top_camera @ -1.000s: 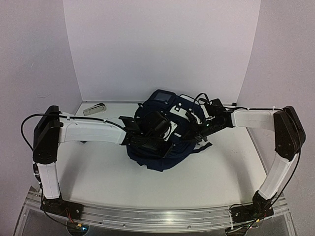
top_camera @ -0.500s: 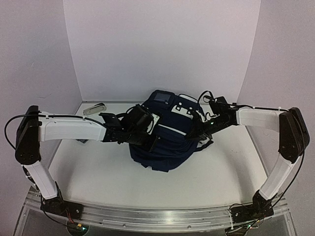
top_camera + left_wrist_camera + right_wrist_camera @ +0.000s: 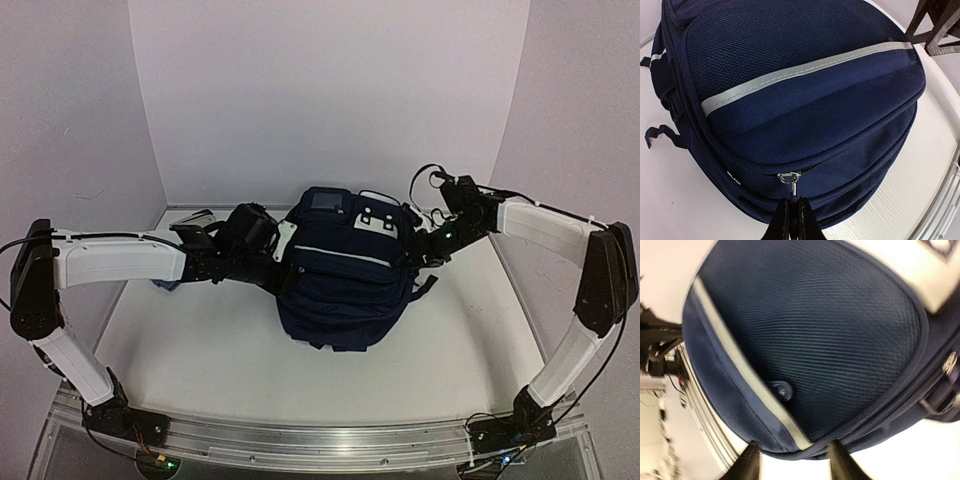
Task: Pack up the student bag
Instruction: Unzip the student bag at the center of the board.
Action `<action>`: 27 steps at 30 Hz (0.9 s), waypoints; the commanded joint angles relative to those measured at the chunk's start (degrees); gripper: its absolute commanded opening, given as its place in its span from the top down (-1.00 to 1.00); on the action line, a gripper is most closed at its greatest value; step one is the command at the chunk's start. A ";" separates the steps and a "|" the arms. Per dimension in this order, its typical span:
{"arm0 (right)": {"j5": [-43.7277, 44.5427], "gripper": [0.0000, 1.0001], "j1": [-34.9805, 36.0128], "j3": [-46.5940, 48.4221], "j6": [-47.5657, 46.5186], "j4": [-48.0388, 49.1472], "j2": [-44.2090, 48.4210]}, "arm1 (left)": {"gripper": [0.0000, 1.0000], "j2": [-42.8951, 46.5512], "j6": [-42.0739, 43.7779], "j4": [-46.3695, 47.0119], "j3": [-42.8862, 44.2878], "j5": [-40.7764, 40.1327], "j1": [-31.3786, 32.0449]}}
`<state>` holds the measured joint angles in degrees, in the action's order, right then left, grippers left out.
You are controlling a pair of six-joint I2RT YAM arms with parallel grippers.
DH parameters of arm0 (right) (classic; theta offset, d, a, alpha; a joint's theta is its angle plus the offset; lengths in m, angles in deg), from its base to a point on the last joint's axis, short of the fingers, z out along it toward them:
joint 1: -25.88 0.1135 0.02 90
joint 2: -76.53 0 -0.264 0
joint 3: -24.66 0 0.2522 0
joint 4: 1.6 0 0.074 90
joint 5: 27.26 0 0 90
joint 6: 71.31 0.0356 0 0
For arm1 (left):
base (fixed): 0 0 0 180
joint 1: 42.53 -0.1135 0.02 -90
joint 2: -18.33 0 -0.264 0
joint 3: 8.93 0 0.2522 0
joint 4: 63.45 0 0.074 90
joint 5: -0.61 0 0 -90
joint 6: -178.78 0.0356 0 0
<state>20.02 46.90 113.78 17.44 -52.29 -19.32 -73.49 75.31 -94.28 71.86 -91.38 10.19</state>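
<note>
Pinching the metal zip pull (image 3: 791, 181), my left claw (image 3: 791, 204) has its two dark fingers pressed flat together, with the tab caught between their tips. The pull sits on the zip that runs round the side of the student bag (image 3: 790, 85). The navy mesh front rises above it, crossed by a pale grey strip (image 3: 805, 70).

My right claw (image 3: 794, 451) stands spread, one finger on each side of the gap. The bag's rounded edge lies just ahead of that gap, and I cannot tell whether either finger touches the fabric.

From above, the bag lies in the middle of the white table (image 3: 200, 350), towards the far wall, with its white patch (image 3: 375, 222) and small grey panel (image 3: 325, 201) at the far end. My left claw is against its left side and my right claw is at the middle of its right side. A black strap (image 3: 425, 290) trails out on the bag's right.
</note>
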 commanded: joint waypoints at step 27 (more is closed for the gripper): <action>30.14 0.97 20.95 8.38 -22.31 4.88 -3.62 | 1.00 3.32 -7.02 7.59 -2.89 11.27 -3.86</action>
<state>44.16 67.82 123.49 -5.90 -50.24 -25.36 -73.48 68.92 -88.89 69.78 -80.38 7.45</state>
